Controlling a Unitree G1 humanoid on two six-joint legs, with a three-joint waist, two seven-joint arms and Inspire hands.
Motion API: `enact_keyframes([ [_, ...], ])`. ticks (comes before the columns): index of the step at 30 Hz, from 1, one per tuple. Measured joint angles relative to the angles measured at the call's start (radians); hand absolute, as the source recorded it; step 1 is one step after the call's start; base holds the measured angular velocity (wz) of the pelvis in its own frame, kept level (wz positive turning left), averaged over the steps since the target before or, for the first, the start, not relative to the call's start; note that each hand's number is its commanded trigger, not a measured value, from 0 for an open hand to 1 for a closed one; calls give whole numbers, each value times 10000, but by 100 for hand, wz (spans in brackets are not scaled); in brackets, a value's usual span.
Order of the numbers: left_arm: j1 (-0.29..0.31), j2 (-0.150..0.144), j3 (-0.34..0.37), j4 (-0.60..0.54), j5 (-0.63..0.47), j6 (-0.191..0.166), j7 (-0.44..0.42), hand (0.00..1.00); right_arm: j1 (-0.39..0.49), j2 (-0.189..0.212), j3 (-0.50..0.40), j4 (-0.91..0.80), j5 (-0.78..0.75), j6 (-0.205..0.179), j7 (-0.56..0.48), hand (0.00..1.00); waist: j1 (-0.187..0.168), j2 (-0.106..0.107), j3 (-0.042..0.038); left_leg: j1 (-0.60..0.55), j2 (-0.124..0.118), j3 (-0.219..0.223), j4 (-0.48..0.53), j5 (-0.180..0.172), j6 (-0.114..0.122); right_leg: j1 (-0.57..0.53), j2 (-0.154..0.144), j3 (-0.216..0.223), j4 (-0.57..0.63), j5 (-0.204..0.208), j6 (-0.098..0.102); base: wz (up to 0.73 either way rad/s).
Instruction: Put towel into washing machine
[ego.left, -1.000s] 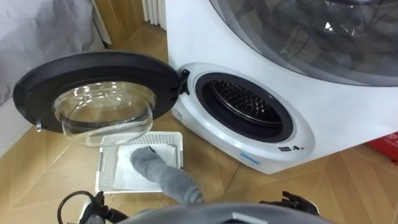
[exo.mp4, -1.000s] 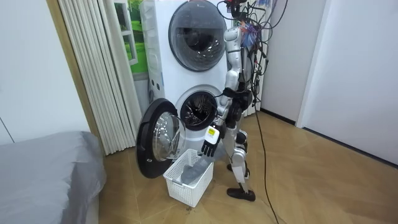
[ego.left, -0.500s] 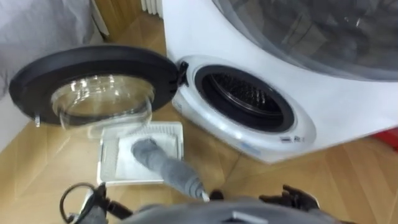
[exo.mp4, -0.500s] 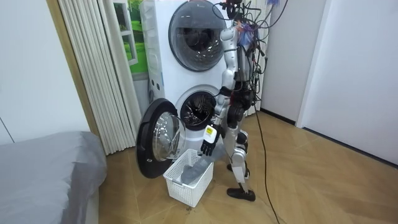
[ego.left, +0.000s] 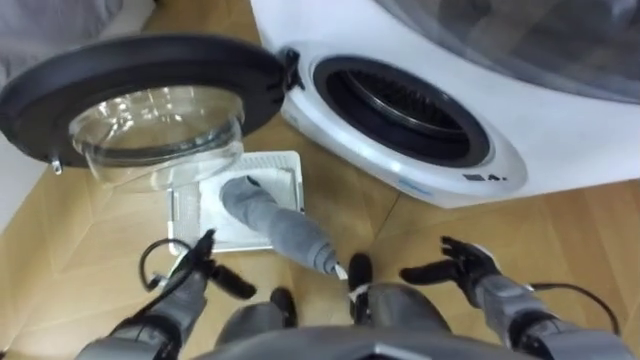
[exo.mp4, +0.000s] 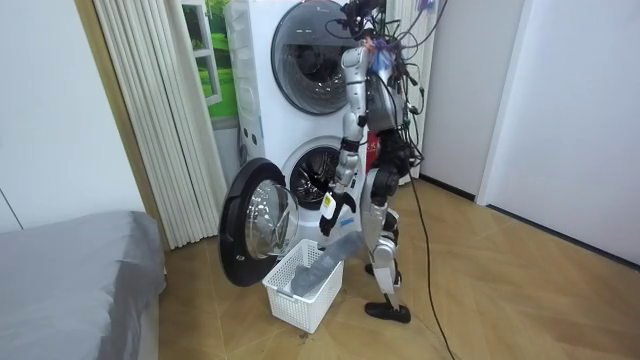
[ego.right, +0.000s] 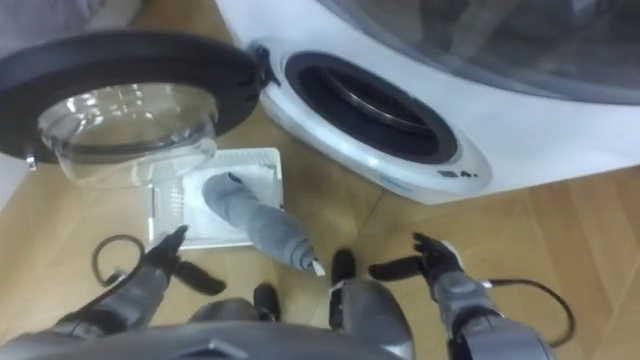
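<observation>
- The washing machine's door (ego.left: 60, 90) stands swung wide open, so the way in is clear on that side.
- The left robot hand (ego.left: 192, 272) hovers low over the wooden floor (ego.left: 90, 240), just beside the near left corner of the basket (ego.left: 185, 212). Its fingers are straight and spread and the thumb is out. It holds nothing and touches nothing.
- The towel (ego.left: 280, 230) is not yet picked up. It lies in the white basket as a thick grey roll, with one end down inside and the other draped over the near rim toward the robot.
- The towel looks soft, light and limp, and in no way fragile. It will likely sag and unroll when lifted, and a trailing end could catch on the basket rim or the door.
- The best hold is probably the overhanging end or the bunched middle of the roll. The fingers should curl deep round the cloth rather than pinch an edge.
- The drum opening (ego.left: 400, 100) is dark and unobstructed, up and to the right of the basket.
- The right robot hand (ego.left: 470, 268) hangs over bare floor, well apart from the towel. Its fingers are loosely extended and it is empty.
</observation>
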Motion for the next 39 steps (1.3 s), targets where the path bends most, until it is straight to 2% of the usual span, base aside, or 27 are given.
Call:
enact_keyframes([
  [4, -587, -128, -279, 11, 705, -47, 67, 0, -281, 84, 353, -16, 102, -88, -2, 0, -80, -45, 133, -992, -125, 5, 447, 32, 55, -1059, -180, 55, 530, 0, -2, -1],
  [5, -660, -145, -292, 4, 850, -64, 87, 0, -295, 82, 363, -17, 154, -85, 3, 0, -115, -54, 143, -1175, -141, 9, 539, 34, 60, -1218, -203, 56, 592, 0, -2, 3],
  [7, -946, -109, -545, -10, 1073, -99, 352, 0, -445, 110, 498, -95, 442, -82, 74, 0, -187, -256, 272, -1779, -174, 178, 916, 28, 72, -1890, -282, 142, 977, 12, -22, -8],
  [10, -1392, -24, -699, -4, 1546, -97, 491, 0, -750, 134, 637, -232, 481, -84, 100, 0, -404, -335, 340, -2755, -131, 225, 1572, -25, 151, -2683, -303, 184, 1175, 97, -140, -2],
  [14, -2026, 10, -960, -13, 1891, -103, 866, 0, -973, 189, 642, -581, 571, -103, 84, 0, -650, -365, 401, -3838, -129, 271, 2324, -60, 197, -3753, -381, 335, 1805, 97, -181, 0],
  [16, -2468, 109, -1185, -13, 1955, -148, 1061, 0, -1083, 230, 712, -892, 903, -114, 63, 0, -782, -382, 532, -4550, -63, 259, 2822, -159, 261, -4401, -324, 510, 2105, 118, -222, 0],
  [20, -3007, 265, -1566, -27, 1992, -322, 1346, 0, -1254, 258, 1042, -1189, 1749, -133, 77, 0, -882, -404, 553, -5728, 200, 277, 3882, -483, 301, -5452, -230, 581, 2708, 173, -272, -13],
  [21, -3212, 287, -1560, -21, 2292, -352, 1454, 0, -1355, 255, 1050, -1200, 2036, -175, 103, 0, -899, -410, 559, -6106, 284, 260, 4232, -649, 316, -5797, -228, 526, 3003, 156, -318, -16],
  [24, -3422, 412, -1631, -14, 2956, -377, 1759, 0, -1634, 241, 1080, -1205, 2675, -208, 107, 0, -1097, -406, 560, -6931, 414, 246, 5022, -856, 360, -6586, -232, 484, 3627, 144, -369, -8],
  [27, -3672, 623, -2127, -139, 3360, -372, 2088, 0, -1860, 109, 1141, -1208, 3436, -241, 186, 0, -1139, -398, 563, -7720, 572, 223, 5819, -1091, 410, -7310, -180, 474, 4184, 84, -396, -7],
  [33, -4196, 864, -2767, -203, 3846, -372, 2633, 0, -2064, -17, 1290, -1447, 3956, -528, 538, 0, -1350, -372, 571, -8762, 571, 204, 6685, -1326, 495, -8352, -303, 453, 4946, -55, -367, 3],
  [37, -4449, 1028, -3714, -237, 3912, -370, 3074, 0, -2094, -47, 1410, -1687, 4283, -632, 526, 0, -1450, -362, 573, -9213, 559, 165, 6937, -1356, 545, -8812, -425, 458, 5250, -98, -352, 7],
  [39, -4537, 1077, -3932, -231, 3917, -371, 3160, 0, -2133, -47, 1447, -1772, 4515, -638, 529, 0, -1470, -362, 573, -9397, 562, 166, 7069, -1374, 572, -9000, -418, 458, 5384, -107, -355, 0],
])
